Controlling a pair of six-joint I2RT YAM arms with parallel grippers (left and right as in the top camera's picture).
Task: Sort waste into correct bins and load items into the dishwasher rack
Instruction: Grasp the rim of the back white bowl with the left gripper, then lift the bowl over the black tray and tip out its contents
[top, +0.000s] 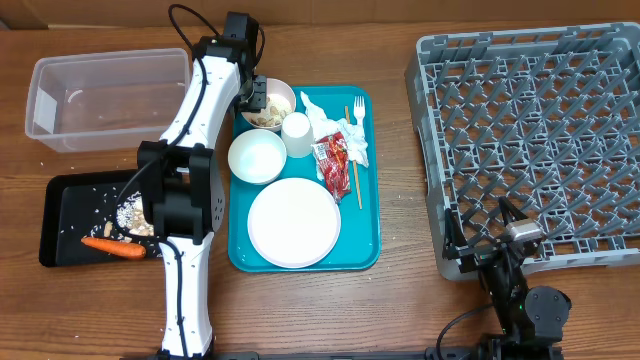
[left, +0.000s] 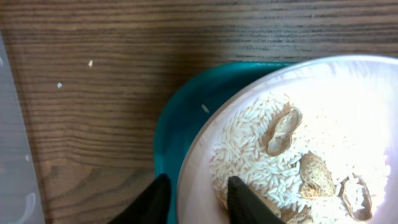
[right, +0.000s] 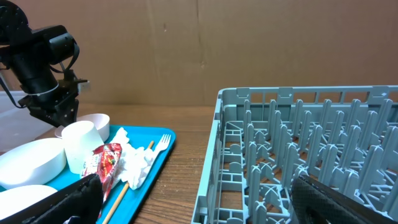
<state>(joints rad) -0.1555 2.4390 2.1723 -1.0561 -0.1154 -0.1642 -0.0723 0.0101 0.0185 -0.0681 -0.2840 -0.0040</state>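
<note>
Left gripper (left: 198, 180): set narrow astride the rim of the small bowl (top: 283, 97), with one finger seen outside and one inside on the food scraps (left: 283, 130); whether the rim is pinched cannot be told.
Small bowl: found at the far left corner of the teal tray (top: 368, 200), filled with rice and peanut shells.
Right gripper (right: 196, 180): spread wide, held by the near edge of the dishwasher rack (top: 540, 140).
Second bowl (top: 257, 157), cup (top: 297, 135), plate (top: 293, 222): lined along the teal tray's left side, with the plate seen nearest its near edge.
Napkins (top: 330, 125), wrapper (top: 332, 155), fork (top: 358, 115), stick (top: 354, 160): gathered toward the teal tray's far right corner.
Black tray (top: 65, 215): placed at the table's left edge, with the carrot (top: 113, 246) laid along its near edge.
Clear tub (top: 105, 100): set at the table's far left corner.
</note>
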